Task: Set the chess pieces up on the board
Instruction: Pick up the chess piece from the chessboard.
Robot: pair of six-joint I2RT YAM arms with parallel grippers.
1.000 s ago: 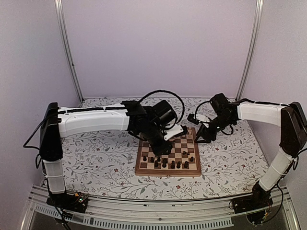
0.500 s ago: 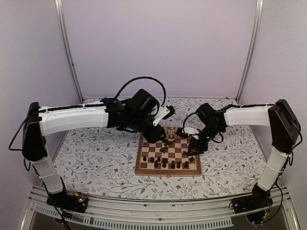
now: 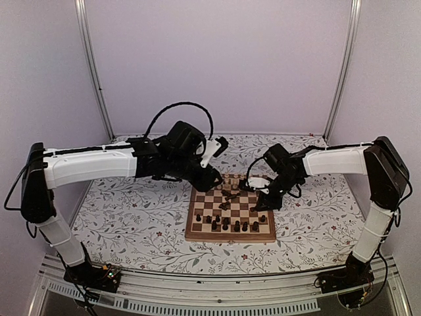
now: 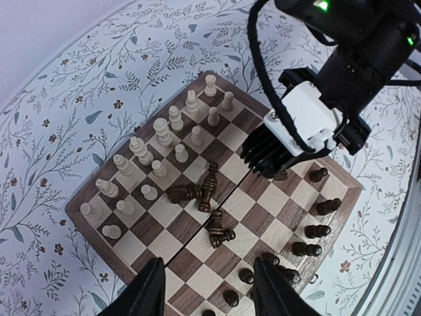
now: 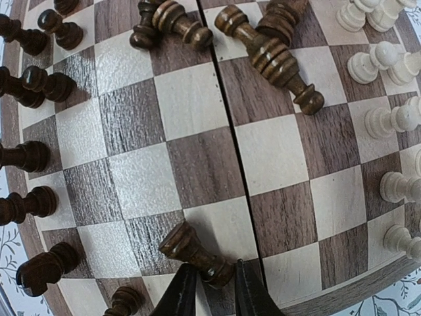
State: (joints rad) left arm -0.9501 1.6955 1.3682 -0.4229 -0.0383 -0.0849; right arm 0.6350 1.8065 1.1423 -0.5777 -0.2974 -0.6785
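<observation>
The board [image 3: 230, 238] lies at the table's middle. Cream chess pieces [image 4: 158, 151] stand in two rows along its far side, and dark ones [image 3: 227, 225] stand along the near side. Several dark pieces [image 4: 200, 191] lie toppled near the centre seam. My right gripper [image 5: 214, 280] is low over the board's right part [image 3: 263, 197] and closing on the base of a dark piece [image 5: 191, 249] that lies on its side. My left gripper [image 4: 207, 263] hangs open above the board's far left corner [image 3: 212, 179], nothing between its fingers.
The board rests on a floral-patterned table [image 3: 131, 204] with bare cloth on both sides. Metal frame posts [image 3: 92, 66] and a pale wall close off the back. The right arm's cable [image 4: 263, 59] loops over the board's far right.
My right gripper came down low over the board and began closing on a fallen dark piece. My left arm lifted and drew back from the board's centre towards the far left.
</observation>
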